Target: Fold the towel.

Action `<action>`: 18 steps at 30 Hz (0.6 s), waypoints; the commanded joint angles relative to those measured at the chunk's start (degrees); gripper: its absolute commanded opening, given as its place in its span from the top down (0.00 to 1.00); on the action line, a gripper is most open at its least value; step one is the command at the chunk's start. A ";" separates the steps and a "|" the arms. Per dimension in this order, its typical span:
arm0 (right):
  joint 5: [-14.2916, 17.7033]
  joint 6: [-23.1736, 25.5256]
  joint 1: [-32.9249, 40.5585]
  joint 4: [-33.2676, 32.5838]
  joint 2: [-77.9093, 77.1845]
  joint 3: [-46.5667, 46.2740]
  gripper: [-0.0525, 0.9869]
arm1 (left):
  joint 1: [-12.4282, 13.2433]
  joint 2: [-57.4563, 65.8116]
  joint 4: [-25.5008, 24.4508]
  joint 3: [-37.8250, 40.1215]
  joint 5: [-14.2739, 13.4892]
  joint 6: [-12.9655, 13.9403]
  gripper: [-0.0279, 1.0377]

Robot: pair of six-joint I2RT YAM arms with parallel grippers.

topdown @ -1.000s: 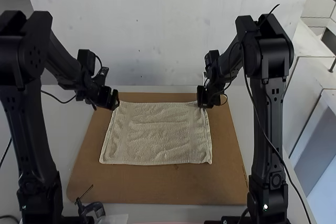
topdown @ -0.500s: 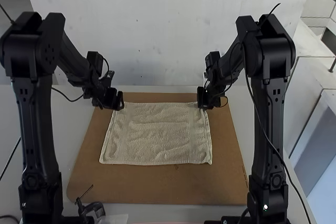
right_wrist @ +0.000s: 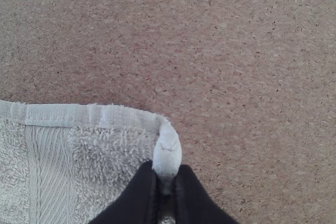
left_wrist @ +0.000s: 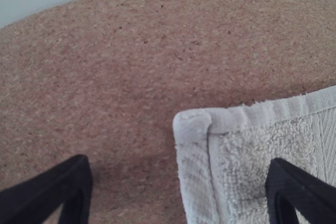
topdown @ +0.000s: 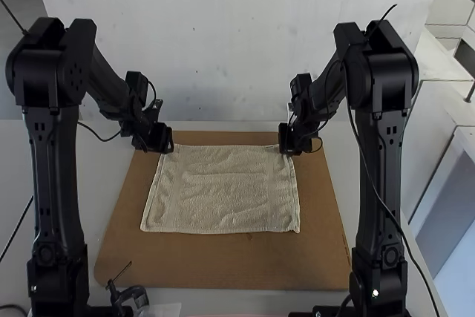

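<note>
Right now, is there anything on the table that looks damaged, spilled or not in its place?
Nothing stands out. The terry towel lies spread on the cork board, with mild ripples and no visible tear or stain. Its pinched corner is simply held by the right gripper.

Rough, matt terry-cloth towel point(topdown: 220, 191).

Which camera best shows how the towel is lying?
The high view: the towel lies spread on the board, near edge and both sides in sight. The left wrist view shows its far left corner, by the open left gripper; the right wrist view, its far right corner, pinched in the right gripper.
</note>
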 commanded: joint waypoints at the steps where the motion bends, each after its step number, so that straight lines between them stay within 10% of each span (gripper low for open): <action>1: -2.39 0.73 1.20 -1.02 -1.17 -2.01 0.93 | -1.19 0.54 -1.22 1.67 0.12 -0.72 0.34; 18: -3.62 0.73 -0.30 1.17 -1.96 -4.65 0.93 | -4.53 -0.25 -1.92 2.03 1.26 -2.39 0.47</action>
